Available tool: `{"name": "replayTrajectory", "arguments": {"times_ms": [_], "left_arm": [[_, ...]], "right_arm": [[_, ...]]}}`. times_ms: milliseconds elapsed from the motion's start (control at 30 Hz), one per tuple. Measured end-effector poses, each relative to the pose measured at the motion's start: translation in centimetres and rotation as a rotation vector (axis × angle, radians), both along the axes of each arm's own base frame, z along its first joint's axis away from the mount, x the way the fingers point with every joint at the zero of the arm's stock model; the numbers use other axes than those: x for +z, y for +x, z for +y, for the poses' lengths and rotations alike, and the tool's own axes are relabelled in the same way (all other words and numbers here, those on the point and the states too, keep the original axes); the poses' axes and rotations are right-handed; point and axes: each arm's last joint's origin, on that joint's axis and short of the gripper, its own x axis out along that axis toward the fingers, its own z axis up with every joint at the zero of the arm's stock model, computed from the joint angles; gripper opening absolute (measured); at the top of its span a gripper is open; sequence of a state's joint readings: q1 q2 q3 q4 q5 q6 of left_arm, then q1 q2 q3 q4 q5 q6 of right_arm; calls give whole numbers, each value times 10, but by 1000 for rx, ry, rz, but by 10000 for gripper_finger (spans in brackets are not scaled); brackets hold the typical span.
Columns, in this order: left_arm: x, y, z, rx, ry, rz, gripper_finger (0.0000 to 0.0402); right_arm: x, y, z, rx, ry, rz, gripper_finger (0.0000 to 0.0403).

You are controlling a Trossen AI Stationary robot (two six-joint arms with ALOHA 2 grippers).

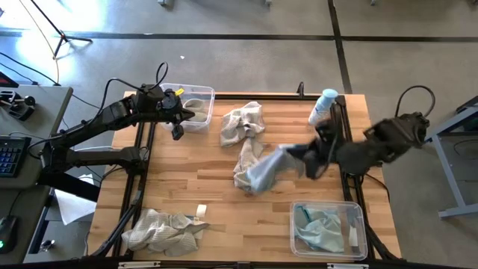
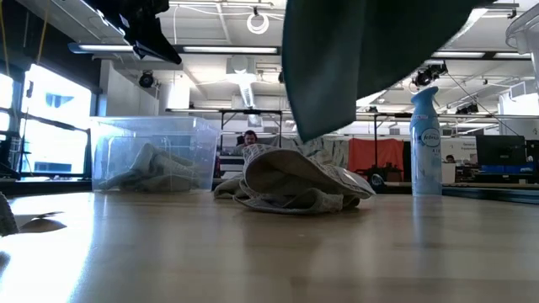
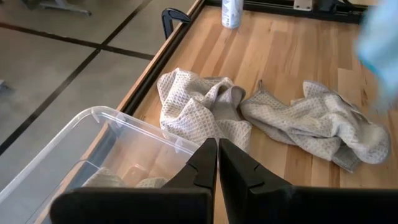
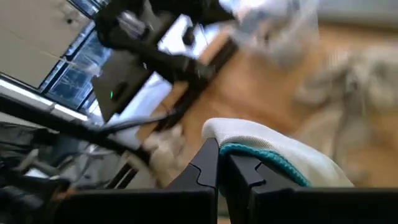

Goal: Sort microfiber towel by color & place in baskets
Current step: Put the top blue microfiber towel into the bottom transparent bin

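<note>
**Blue towel in the air, headed for its tub**

Wooden tabletop, seen from above, carries two clear tubs at opposite corners. The far-left tub holds beige cloth, and the near-right tub already holds pale blue cloth.

The right gripper hangs over the middle-right of the table with its fingers pinched tight on a blue towel. In the right wrist view the teal-stitched hem sits clamped between the two dark fingers. The cloth droops from the grip toward a beige towel lying beneath it; whether the two touch I cannot tell. The low view shows the dark hanging cloth above that heap.

The left gripper waits at the edge of the far-left tub, fingers closed and empty.

Two more beige towels remain out, one at the far centre and one at the near-left corner. A spray bottle stands at the far right.

The step in hand looks like the carry of a blue towel. The next move likely calls for swinging the right arm toward the near-right tub, keeping the trailing cloth clear of the beige heap and the tub's rim, then releasing over the blue pile.
</note>
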State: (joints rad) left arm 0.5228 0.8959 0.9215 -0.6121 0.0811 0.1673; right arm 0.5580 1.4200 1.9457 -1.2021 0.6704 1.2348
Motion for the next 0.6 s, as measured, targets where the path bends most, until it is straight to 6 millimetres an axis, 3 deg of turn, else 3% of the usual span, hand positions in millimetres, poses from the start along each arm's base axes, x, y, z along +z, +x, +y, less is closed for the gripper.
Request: {"name": "replayTrajectory", "arguments": {"times_ms": [133,300,600], "left_arm": [[0,0,0,8,5,3,3],[0,0,1,-1,30,10,3],[0,0,1,-1,32,10,3]], "right_arm": [[-17,-17,21,-53,203,137,0],[-45,-27,51,-107,505,515,0],[-55,-46,93,-101,907,1081,0]]}}
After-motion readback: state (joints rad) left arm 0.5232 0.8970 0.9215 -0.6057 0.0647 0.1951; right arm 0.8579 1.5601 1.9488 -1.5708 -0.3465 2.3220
